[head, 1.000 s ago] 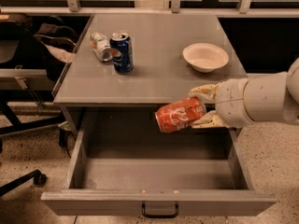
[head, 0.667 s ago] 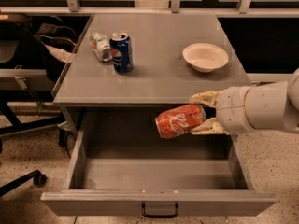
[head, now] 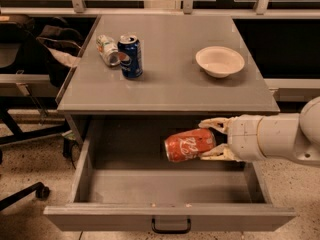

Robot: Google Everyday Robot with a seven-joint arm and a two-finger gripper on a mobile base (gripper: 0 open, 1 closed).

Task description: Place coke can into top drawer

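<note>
White script on the red coke can, too blurred to spell out. Blue can: round Pepsi logo, no readable words. Pale can: label illegible. Gripper grips the coke can above the open top drawer.

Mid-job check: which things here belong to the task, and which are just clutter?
Job: coke can, held sideways in the tool over the open top drawer.
Lying about: blue can, tipped pale can, white bowl, all on the cabinet top.
</note>
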